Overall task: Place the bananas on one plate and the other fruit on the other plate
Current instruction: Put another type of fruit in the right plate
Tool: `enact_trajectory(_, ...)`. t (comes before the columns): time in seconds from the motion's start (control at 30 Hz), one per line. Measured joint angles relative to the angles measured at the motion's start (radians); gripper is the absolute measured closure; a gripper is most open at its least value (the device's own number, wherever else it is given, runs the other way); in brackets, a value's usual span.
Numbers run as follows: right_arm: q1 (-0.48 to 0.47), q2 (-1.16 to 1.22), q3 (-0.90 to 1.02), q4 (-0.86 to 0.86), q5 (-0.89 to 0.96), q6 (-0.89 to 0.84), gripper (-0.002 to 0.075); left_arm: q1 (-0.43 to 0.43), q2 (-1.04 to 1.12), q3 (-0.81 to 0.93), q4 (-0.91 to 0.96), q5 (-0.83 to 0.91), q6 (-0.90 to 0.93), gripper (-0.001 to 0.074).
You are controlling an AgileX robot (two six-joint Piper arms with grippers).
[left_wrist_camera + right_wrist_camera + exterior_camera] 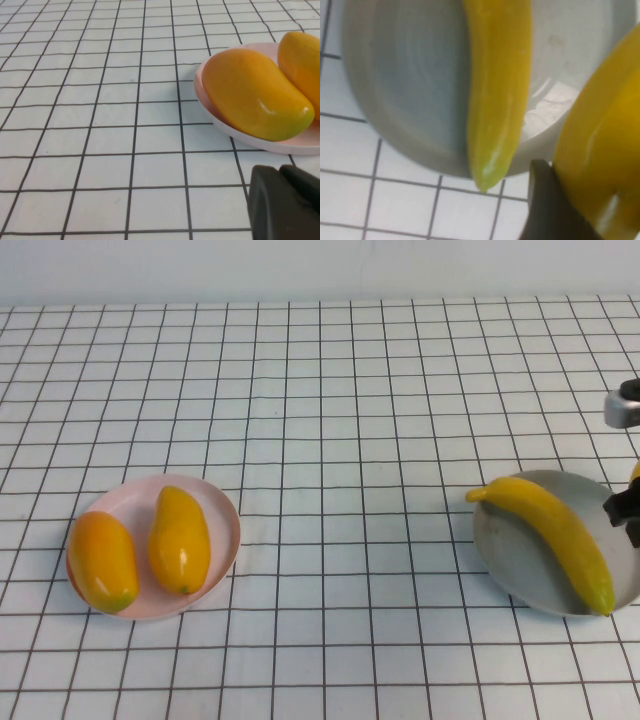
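1. Wide open checked table (pixel 330 420) between the two plates; the whole far half lies bare.
2. Pink plate (pixel 222 502) sits near the table's left front, grey plate (pixel 500 550) far to the right, its right side cut by the high view's edge.
3. Two mangoes (pixel 179 538) lie side by side on the pink plate, nearly touching, both inside the rim.
4. One banana (pixel 560 535) lies diagonally across the grey plate, both ends overhanging the rim.
5. Right gripper (pixel 625 510) hangs at the high view's right edge, over the grey plate's right side, pinching a second banana (pixel 600 150) just beside the first.
6. Left gripper (pixel 285 200), out of the high view, hovers above the table just beside the pink plate, fingers pressed together, holding nothing.
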Motion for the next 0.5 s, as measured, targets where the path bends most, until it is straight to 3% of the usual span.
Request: enact_trajectory(0.5, -0.008, 0.176, 0.000, -0.022, -0.042, -0.051, 0.0431, 0.000, 0.000, 0.000, 0.000, 0.000, 0.000, 0.0738)
